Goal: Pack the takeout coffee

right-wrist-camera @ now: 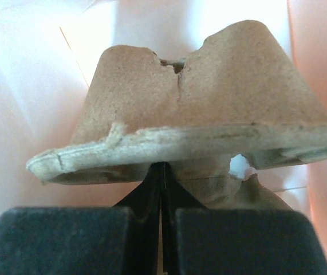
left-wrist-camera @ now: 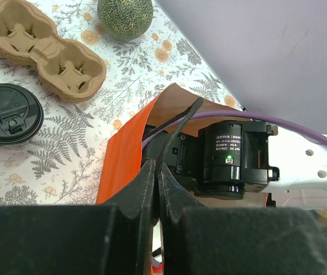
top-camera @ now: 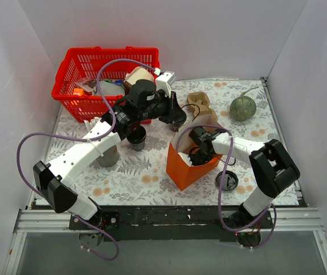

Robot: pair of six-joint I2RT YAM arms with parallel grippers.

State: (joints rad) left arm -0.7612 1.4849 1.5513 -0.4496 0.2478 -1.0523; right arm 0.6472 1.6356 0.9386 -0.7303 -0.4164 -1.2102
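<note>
The takeout coffee (top-camera: 137, 138), a small black cup, stands on the table left of the orange paper bag (top-camera: 181, 169), partly under my left arm. My left gripper (top-camera: 178, 121) (left-wrist-camera: 156, 166) hangs over the bag's back rim, shut on the bag's thin black handle (left-wrist-camera: 181, 121). My right gripper (top-camera: 196, 153) (right-wrist-camera: 163, 166) is down inside the bag, shut on nothing, its tips against the edge of a brown cardboard cup carrier (right-wrist-camera: 197, 97). Neither gripper touches the cup.
A grey cup (top-camera: 107, 156) stands front left of the coffee. One black lid (top-camera: 227, 181) lies right of the bag, another black lid (left-wrist-camera: 8, 114) by the second carrier (top-camera: 200, 104). A melon (top-camera: 243, 107) sits back right, a red basket (top-camera: 103, 74) back left.
</note>
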